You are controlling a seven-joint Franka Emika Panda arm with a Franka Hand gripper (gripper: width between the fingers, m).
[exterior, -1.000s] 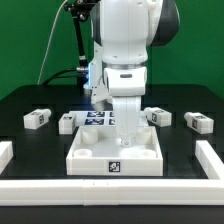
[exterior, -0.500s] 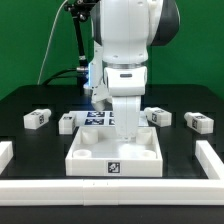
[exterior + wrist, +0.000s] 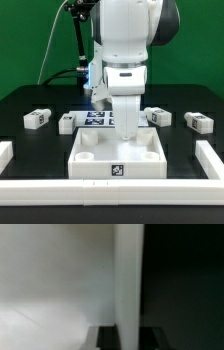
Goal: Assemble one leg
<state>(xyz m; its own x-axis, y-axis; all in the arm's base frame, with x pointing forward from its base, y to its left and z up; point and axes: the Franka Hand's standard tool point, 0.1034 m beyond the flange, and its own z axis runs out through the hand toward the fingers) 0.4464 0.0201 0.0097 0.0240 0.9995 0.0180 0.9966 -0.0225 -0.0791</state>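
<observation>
The large white square tray-like piece [image 3: 100,160] lies in the middle of the black table, its tag facing the front. My gripper [image 3: 127,136] is down at its far wall, towards the exterior view's right. In the wrist view the dark fingers [image 3: 105,338] stand on either side of a thin white wall [image 3: 128,291], shut on it. Two legs, small white tagged blocks, lie at the exterior view's left [image 3: 37,118] [image 3: 67,122]. Two more lie at the right [image 3: 158,116] [image 3: 198,122].
The marker board [image 3: 98,118] lies behind the tray, partly hidden by the arm. A low white rail borders the table at the left [image 3: 5,152], right [image 3: 212,160] and front [image 3: 110,196]. A black post [image 3: 78,45] and cables stand behind.
The tray-like piece has slid a little towards the front rail, with my gripper on its wall. The legs have not moved.
</observation>
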